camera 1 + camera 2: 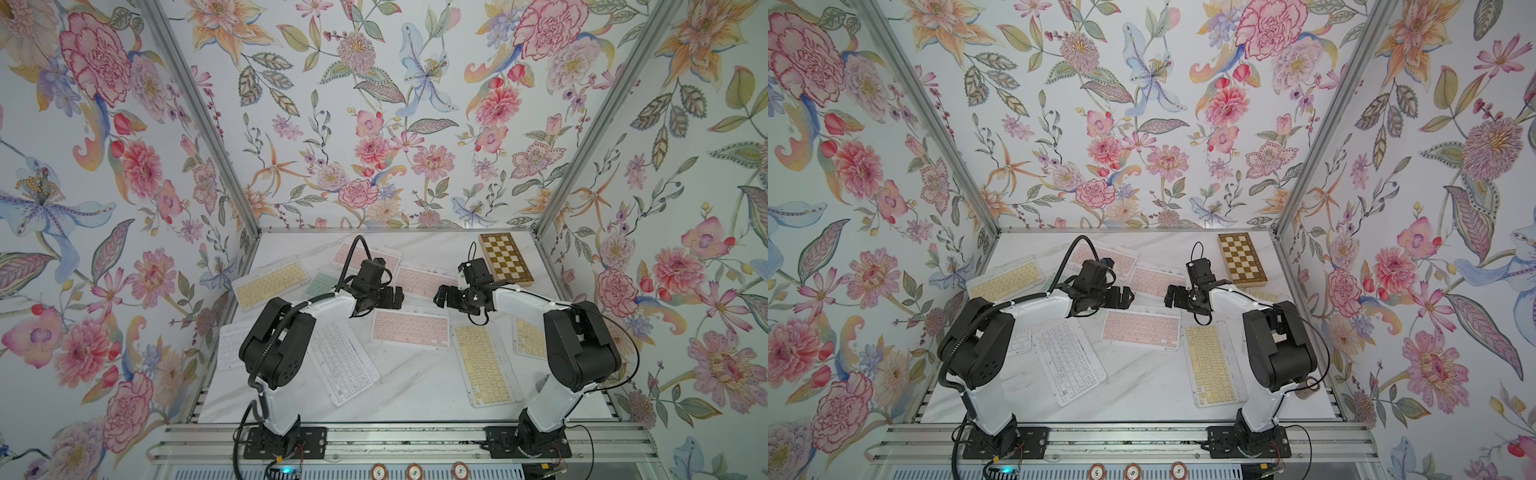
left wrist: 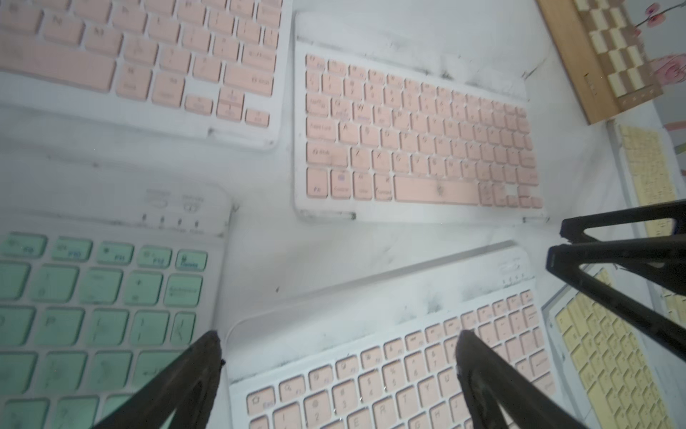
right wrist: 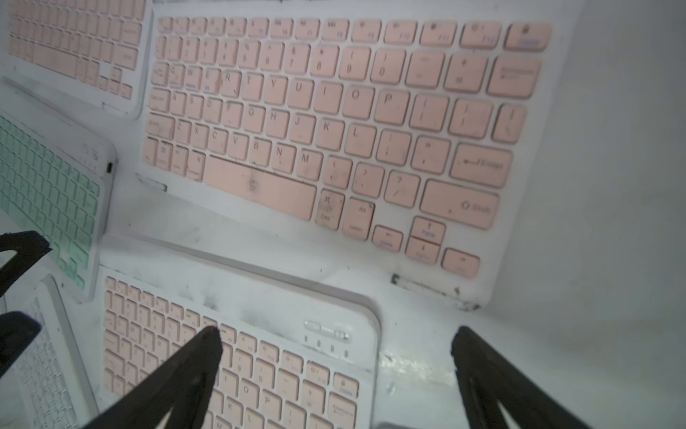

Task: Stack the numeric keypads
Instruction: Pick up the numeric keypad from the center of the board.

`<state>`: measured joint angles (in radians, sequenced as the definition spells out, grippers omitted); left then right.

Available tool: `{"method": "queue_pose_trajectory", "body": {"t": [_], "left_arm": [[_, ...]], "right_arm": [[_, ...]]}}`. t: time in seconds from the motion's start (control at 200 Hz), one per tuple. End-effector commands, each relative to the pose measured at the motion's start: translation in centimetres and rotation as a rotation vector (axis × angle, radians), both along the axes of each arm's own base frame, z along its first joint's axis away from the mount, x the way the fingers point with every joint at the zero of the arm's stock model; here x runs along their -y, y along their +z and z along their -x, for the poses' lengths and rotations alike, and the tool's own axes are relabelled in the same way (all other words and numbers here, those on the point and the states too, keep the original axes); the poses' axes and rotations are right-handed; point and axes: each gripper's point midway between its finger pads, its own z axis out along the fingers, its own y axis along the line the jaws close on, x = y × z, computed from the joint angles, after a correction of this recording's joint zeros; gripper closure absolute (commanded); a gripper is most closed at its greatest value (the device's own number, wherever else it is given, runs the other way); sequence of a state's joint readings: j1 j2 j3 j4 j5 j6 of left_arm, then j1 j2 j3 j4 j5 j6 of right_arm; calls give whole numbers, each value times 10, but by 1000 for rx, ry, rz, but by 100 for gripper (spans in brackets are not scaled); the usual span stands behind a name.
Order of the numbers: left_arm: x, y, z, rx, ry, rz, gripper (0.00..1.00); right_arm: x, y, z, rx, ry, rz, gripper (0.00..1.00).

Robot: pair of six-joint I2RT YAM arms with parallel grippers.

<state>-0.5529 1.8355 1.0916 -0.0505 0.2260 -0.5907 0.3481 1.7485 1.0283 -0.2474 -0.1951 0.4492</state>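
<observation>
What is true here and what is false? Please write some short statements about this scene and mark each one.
1. The brown-and-cream checkered wooden chessboard lies at the back of the white marble table, on the right arm's side. True.
2. The slim rectangular pastel-keyed keypads form one stack. False: they lie spread over the table.
3. The right gripper holds a keypad. False: it is open and empty.
4. The left gripper is open and empty. True.
5. The mint-green-keyed keypad lies on the left arm's side. True.

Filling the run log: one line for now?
left gripper open, empty | right gripper open, empty | keypads scattered
</observation>
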Motion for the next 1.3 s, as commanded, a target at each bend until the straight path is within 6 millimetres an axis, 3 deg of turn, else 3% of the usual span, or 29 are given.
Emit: {"method": "queue_pose_trajectory", "body": {"t": [0.0,0.2,0.395,0.48,0.661,1.296], "left_arm": [[-14,-5,8,-17,24,29,1],[-14,-16,18,-61,22,84,1],[-26,-18,27,-64,37,69,1],[-22,-20,31,-81,32,111,1],[-8,-24,32,-107,25,220,1],[-3,-37,36,-129,45,265,1]], "right_arm": [[-2,-8,12,-14,6,-22,1],[-22,-21,30,-63,36,-106,1],[-35,-15,35,-61,54,-137,1],[-37,-14,36,-62,55,-152,1],[-39,-8,36,-50,57,-184,1],[-32,20,29,4,13,-462,1]]}}
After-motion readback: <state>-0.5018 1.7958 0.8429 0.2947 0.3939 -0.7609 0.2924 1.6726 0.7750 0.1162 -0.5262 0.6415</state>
